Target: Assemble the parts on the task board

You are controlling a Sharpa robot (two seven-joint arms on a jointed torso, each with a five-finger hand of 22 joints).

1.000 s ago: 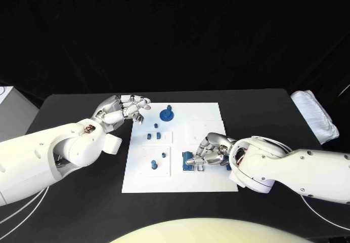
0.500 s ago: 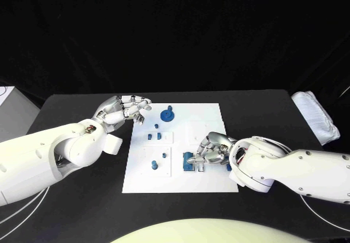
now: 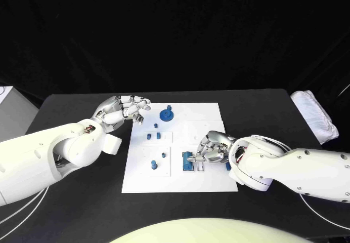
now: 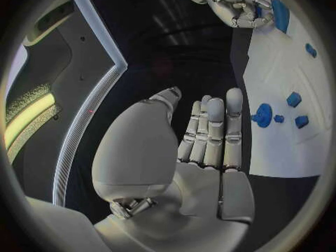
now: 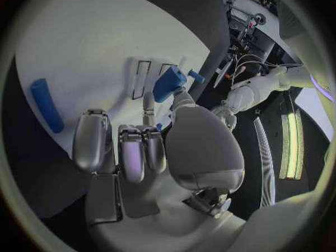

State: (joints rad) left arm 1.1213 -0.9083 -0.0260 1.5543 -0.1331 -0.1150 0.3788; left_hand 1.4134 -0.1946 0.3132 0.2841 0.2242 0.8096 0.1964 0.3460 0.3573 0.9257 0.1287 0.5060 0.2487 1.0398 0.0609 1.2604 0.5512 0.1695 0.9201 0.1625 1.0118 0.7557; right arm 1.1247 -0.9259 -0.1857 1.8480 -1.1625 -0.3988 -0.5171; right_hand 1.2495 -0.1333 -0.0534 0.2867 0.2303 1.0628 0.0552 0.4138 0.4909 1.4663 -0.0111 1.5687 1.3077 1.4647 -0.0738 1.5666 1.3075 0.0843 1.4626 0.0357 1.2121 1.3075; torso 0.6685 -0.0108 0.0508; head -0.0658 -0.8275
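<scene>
The white task board (image 3: 208, 114) lies in the middle of the black table. My right hand (image 3: 210, 150) rests over the board's right half and pinches a blue block (image 3: 190, 161) at its fingertips; the right wrist view shows this blue block (image 5: 170, 84) between thumb and finger. My left hand (image 3: 122, 108) hovers at the board's far left corner, fingers apart and holding nothing; in the left wrist view the left hand (image 4: 210, 134) lies flat. A round blue part with a peg (image 3: 167, 115) stands at the far end, and small blue parts (image 3: 153, 135) and a blue peg (image 3: 154, 164) sit in the left column.
A blue cylinder (image 5: 47, 112) lies at the board's edge by my right hand. A white bundle (image 3: 315, 115) lies at the table's right edge. A pale box (image 3: 6, 97) stands off the table's far left.
My right hand has shifted slightly toward the far side with the blue block at its fingertips. The left hand has stayed in place.
</scene>
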